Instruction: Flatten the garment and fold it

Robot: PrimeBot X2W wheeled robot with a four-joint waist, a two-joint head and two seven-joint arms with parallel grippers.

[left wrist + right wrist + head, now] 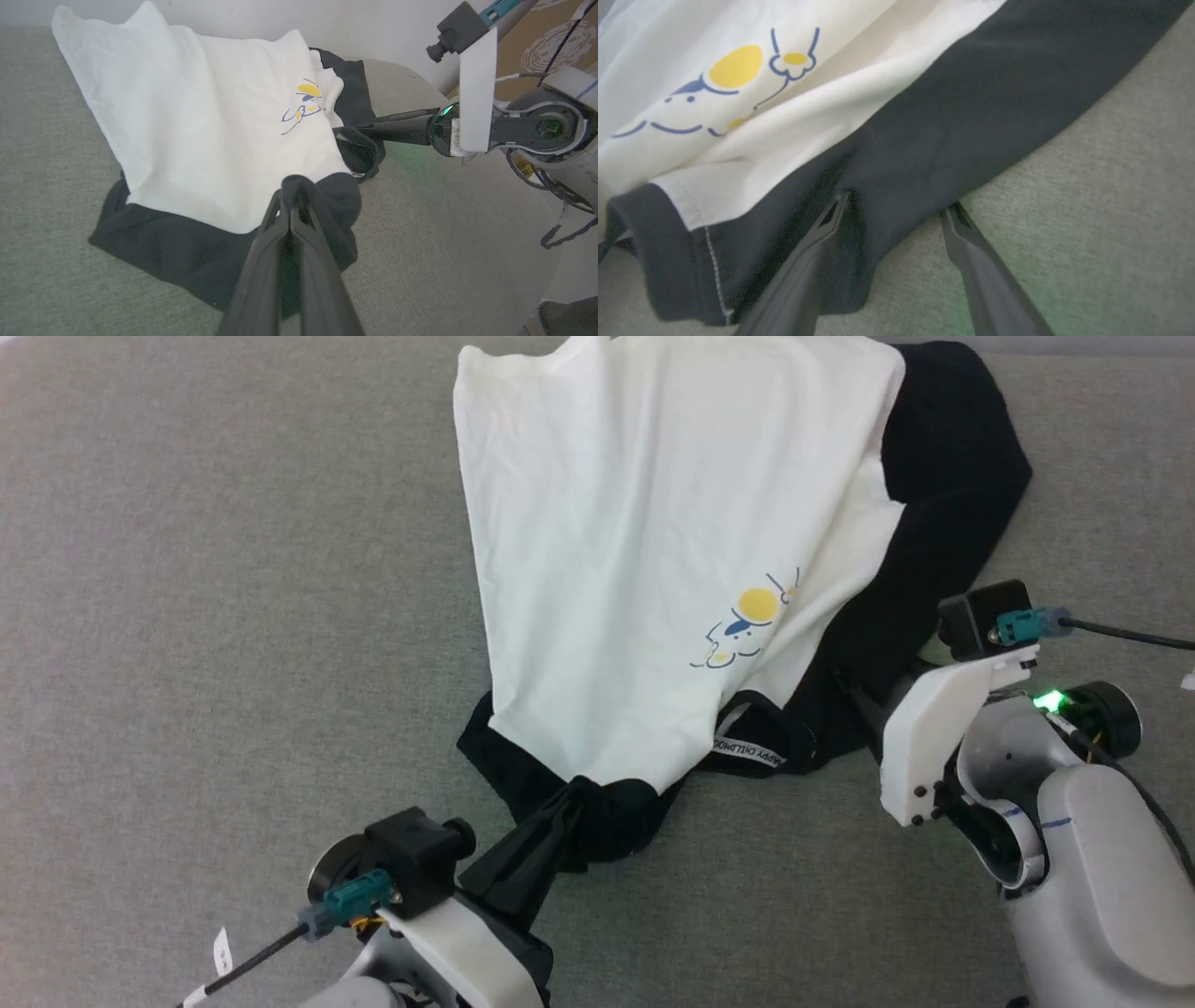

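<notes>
Counted on one stretch of grey upholstery (187, 616): one long-sleeved shirt (653, 569); two black sleeves (943, 476), one at the left gripper (571, 795), one at the right gripper (897, 201); between both grippers, one chest print (747, 625), one neck label (750, 751); behind them, two teal connectors (355, 896), one green light (1050, 700).

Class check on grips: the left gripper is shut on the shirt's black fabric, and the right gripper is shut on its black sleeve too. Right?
No: in the right wrist view the right gripper is open, fingers spread at the garment's black sleeve edge. The left gripper is shut on black fabric.
</notes>
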